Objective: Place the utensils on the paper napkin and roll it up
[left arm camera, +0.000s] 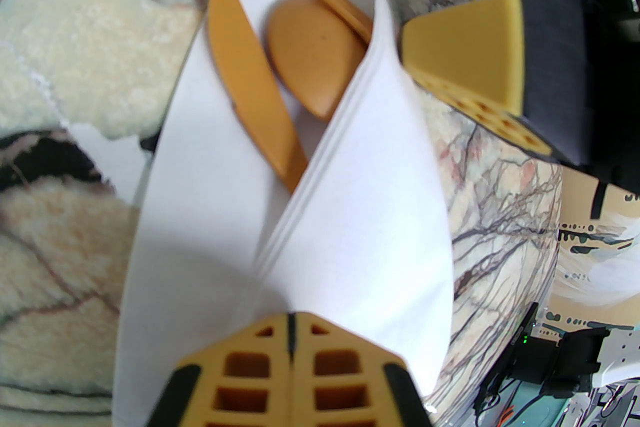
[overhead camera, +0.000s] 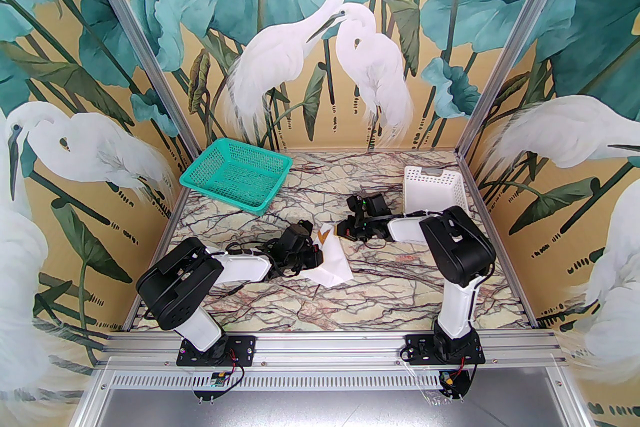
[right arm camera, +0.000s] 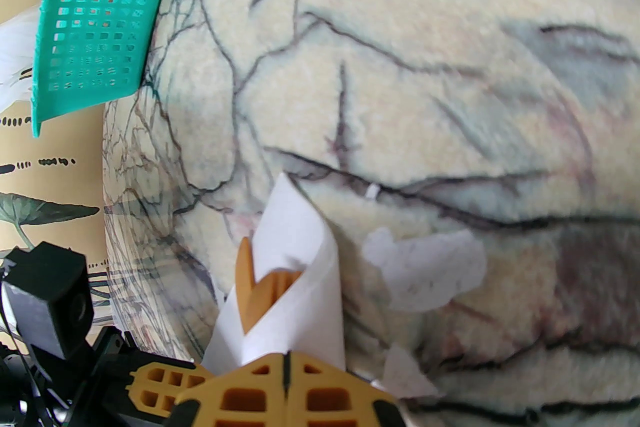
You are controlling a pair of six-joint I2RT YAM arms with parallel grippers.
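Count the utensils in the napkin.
3, in the napkin: flat blade leftmost, spoon bowl beside it, a third piece behind the bowl. Others may be hidden.

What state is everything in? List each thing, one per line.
paper napkin, folded partway around the utensils, far end open
utensils, lying inside the napkin fold, tips showing
left gripper, shut, tip at the napkin
right gripper, shut, beside the napkin's open end
green basket, upright, empty
white basket, nothing visible inside
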